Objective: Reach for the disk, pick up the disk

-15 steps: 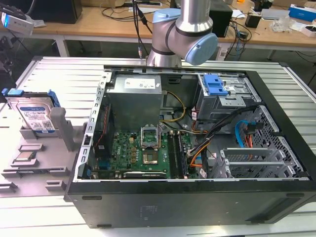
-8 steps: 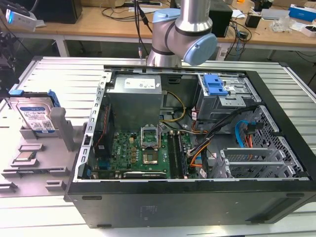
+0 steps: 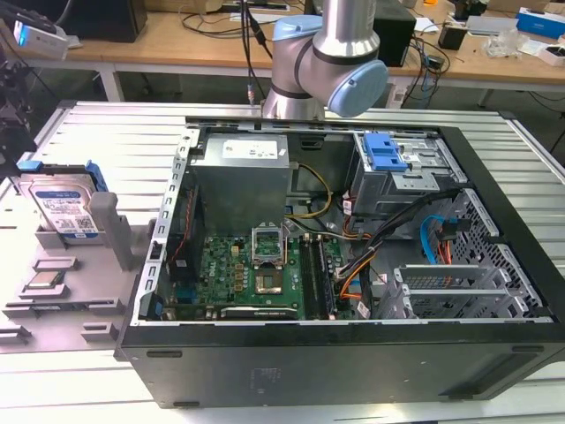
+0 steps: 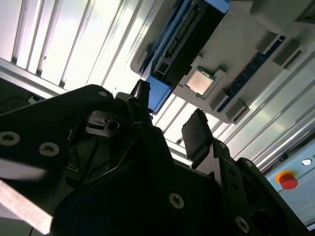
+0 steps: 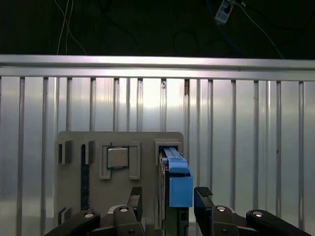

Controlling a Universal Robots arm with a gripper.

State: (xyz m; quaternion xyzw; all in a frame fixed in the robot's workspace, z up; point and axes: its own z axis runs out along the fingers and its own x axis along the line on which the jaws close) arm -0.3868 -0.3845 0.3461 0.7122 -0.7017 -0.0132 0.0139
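- Currently the claw (image 5: 169,195) is spread, its two dark fingers (image 5: 135,196) well apart and holding nothing.
- In the first wrist view the blue-bracketed end of the disk (image 5: 179,182) lines up with the gap between those fingers; no contact shows.
- In the exterior view the disk (image 3: 64,208) stands on edge, label outward, slotted into a grey holder (image 3: 110,230) on the ribbed metal tabletop (image 3: 115,132).
- That holder sits to the exterior view's left of the open computer case (image 3: 353,371).
- A square processor chip (image 4: 199,82) lies in a recess of the holder, just beside the disk.
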